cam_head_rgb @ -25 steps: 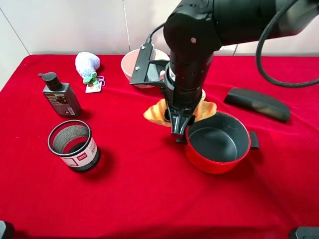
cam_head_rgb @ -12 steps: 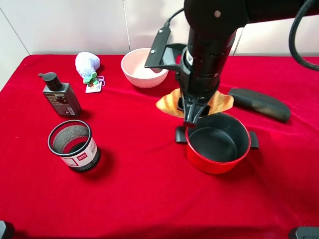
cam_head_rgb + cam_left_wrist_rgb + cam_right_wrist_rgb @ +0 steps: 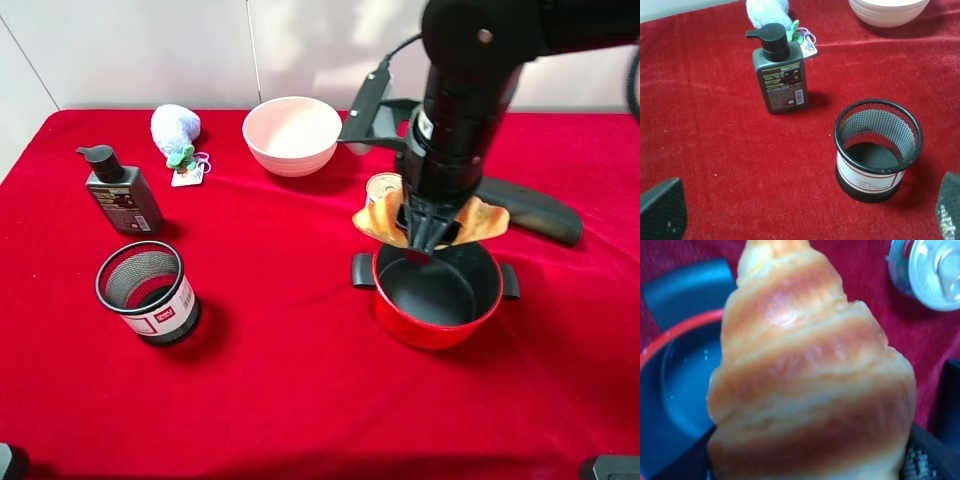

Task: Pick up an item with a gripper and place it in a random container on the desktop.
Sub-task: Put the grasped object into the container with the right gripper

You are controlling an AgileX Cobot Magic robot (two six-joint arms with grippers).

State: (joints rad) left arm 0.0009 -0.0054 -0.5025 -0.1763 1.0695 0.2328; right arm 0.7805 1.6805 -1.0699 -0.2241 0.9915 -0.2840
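One half of the job looks done. The right end effector [image 3: 425, 238] is pinching the croissant [image 3: 483, 220] and holds it up off the desk [image 3: 300, 390]. The croissant hangs over the back edge of the red pot [image 3: 432, 338]. Its two ends stick out past the arm on both sides. From the right wrist camera the croissant [image 3: 810, 380] fills about half of the picture, and the pot's dark inside [image 3: 685, 385] shows under it.

What is left, I think, is small: bring the croissant a bit more over the middle of the pot, go down, and let go. The pot has nothing in it yet.

The left end effector [image 3: 806, 207] has its fingers spread wide and holds nothing. It waits far off from the pot, near the mesh cup [image 3: 877, 150].

One second ago the croissant was beside the pot, by its handle on the left arm's side, and lower down. Half a second ago it was behind the pot's back edge. Now it is right over that edge. The arm used to hide the tin can [image 3: 383, 187] and part of the pink bowl [image 3: 293, 135], both behind the pot. Now you can see them. The pot, the cup and the other things did not move
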